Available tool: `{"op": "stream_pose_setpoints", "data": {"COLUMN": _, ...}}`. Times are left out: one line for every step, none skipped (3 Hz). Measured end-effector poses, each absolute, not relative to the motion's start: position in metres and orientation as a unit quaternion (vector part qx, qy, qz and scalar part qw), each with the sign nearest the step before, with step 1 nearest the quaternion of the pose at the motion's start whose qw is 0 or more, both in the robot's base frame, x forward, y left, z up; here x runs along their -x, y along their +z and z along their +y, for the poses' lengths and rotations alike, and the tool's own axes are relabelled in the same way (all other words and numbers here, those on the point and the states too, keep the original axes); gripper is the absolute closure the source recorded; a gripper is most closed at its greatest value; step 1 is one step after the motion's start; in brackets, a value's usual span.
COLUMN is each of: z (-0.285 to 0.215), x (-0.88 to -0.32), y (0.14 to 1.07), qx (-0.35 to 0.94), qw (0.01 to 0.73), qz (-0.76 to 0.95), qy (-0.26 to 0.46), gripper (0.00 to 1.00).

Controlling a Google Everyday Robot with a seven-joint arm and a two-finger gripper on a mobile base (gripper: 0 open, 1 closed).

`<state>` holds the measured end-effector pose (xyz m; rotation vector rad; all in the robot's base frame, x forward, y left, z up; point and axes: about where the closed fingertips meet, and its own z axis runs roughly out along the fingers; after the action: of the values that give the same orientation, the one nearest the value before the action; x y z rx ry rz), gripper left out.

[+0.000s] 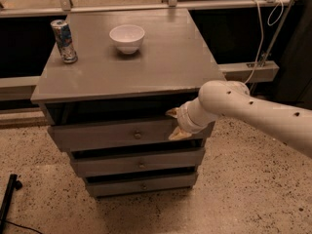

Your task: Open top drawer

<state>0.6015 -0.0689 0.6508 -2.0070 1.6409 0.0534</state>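
Currently the gripper (pixel 174 124) sits right of frame centre, fingers spread apart, at the right end of the top drawer (pixel 107 136). The drawer front runs left-right at mid-frame; its knob (pixel 138 134) lies left of the gripper.

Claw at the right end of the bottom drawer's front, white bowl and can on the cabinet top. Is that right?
Not the bottom drawer. The camera view shows the claw at the top drawer, at the right end of its front. The white bowl and can are on the cabinet top.
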Motion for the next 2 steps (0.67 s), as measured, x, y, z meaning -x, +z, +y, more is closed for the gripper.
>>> {"op": "stream_pose_setpoints", "data": {"z": -0.0688, "x": -0.6015, "y": 0.6543, "qx": 0.745, "qw": 0.271, "qz": 0.609, "qy": 0.02, "gripper": 0.27}}
{"op": "stream_pose_setpoints", "data": {"z": -0.0704, "x": -0.6024, "y": 0.6556, "qx": 0.746, "qw": 0.263, "qz": 0.612, "qy": 0.018, "gripper": 0.04}}
